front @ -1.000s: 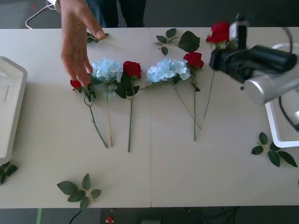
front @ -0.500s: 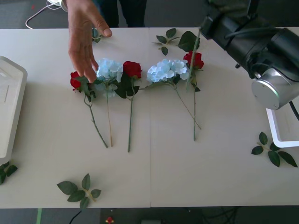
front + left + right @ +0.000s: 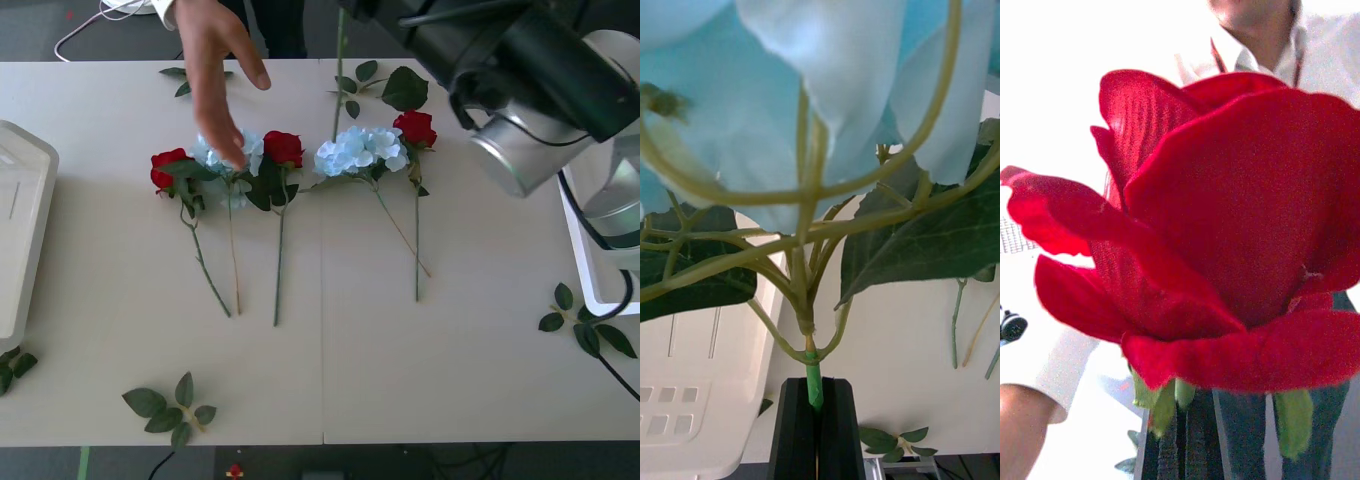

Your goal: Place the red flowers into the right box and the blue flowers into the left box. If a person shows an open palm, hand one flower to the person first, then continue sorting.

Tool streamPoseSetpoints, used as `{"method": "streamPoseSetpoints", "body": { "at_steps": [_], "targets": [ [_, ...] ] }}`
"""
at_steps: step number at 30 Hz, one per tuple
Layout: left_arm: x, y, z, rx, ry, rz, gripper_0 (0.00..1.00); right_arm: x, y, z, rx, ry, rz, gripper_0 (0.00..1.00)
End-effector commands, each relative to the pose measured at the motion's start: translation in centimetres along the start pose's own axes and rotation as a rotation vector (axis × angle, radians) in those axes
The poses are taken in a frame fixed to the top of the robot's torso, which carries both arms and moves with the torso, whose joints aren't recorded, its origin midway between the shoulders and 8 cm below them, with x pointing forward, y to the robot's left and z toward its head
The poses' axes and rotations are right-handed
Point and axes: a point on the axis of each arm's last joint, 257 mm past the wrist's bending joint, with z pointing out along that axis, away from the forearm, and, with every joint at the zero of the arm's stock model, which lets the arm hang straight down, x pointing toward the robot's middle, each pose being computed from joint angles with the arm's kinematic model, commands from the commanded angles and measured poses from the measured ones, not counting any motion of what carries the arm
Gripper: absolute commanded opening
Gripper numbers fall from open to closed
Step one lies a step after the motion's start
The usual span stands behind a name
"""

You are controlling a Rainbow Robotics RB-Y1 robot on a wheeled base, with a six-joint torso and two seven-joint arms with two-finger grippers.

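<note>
— Above the bench's (image 3: 400, 350) far edge, where's your rose (image 3: 1225, 225)?
— Upright in my right claw, stem hanging down; the person's hand (image 3: 215, 70) is just left. Left claw (image 3: 814, 427) grips a blue flower (image 3: 812, 90).

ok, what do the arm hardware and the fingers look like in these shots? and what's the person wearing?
The right arm in the front view is black housing ending in a round silver joint cap, with black cables looping below it. The left gripper has two flat black fingers. The person's hand comes out of a white cuff; the right wrist view shows a white collared shirt and blue jeans.
</note>
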Motion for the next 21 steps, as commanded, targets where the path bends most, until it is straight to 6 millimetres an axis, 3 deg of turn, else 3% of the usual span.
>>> {"method": "streamPoseSetpoints", "body": {
  "at_steps": [1,18,20,21],
  "targets": [
    [-0.7,1.4,-2.7,-0.052,-0.024,0.058,0.00,-3.4,3.4,1.6,-0.057,-0.081,-0.065,0.00],
    [-0.7,1.4,-2.7,-0.052,-0.024,0.058,0.00,-1.1,4.3,3.5,-0.048,-0.056,-0.108,0.01],
    [-0.7,1.4,-2.7,-0.052,-0.024,0.058,0.00,-1.1,4.4,3.5,-0.048,-0.056,-0.102,0.31],
    [-0.7,1.4,-2.7,-0.052,-0.024,0.058,0.00,-1.1,4.3,3.5,-0.048,-0.054,-0.099,0.62]
  ]
}}
